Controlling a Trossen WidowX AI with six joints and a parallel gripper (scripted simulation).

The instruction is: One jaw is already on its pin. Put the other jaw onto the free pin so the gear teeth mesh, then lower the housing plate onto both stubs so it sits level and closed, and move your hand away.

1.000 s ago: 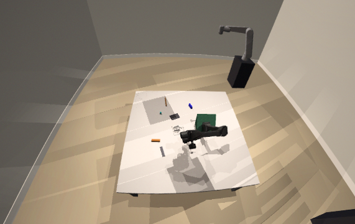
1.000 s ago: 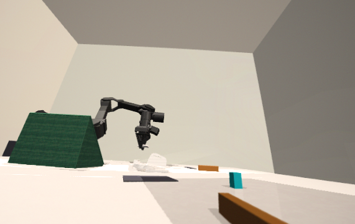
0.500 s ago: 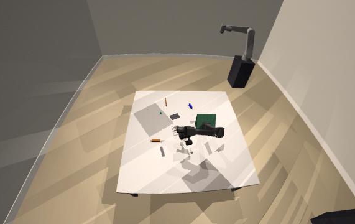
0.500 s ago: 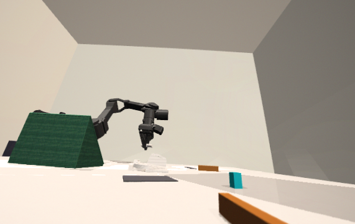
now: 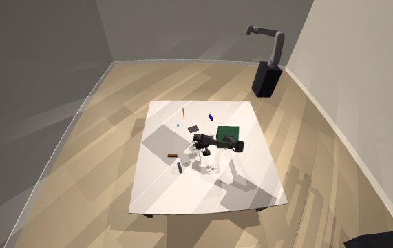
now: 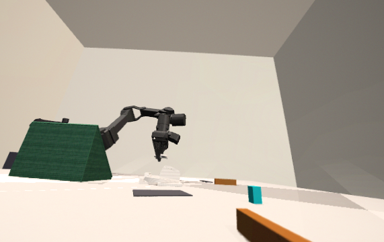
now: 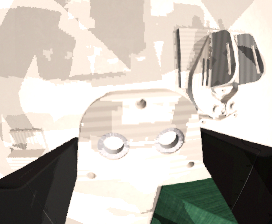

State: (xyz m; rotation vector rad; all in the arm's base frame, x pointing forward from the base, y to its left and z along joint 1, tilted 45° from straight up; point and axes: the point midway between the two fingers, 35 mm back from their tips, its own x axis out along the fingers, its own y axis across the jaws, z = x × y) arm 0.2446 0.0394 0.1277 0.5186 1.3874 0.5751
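One plate (image 7: 142, 117) between pincer (image 6: 159, 159) (image 7: 137, 137) fingers

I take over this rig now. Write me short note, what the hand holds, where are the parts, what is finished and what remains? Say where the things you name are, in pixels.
Hand (image 5: 197, 146) (image 6: 159, 159) (image 7: 137, 137): closed on the white, round-topped housing plate with two big holes (image 7: 141, 119), above the table.
Parts: pale curved pieces (image 6: 169, 175) (image 7: 222, 94) lie below, to the upper right in the wrist view. Green block (image 5: 228, 132) (image 6: 57, 151) (image 7: 187, 202) stands near the arm.
Done: plate gripped and raised. Jaw seating and tooth mesh: cannot tell.
Left: check the mesh, lower the plate level onto both stubs, release, move away.
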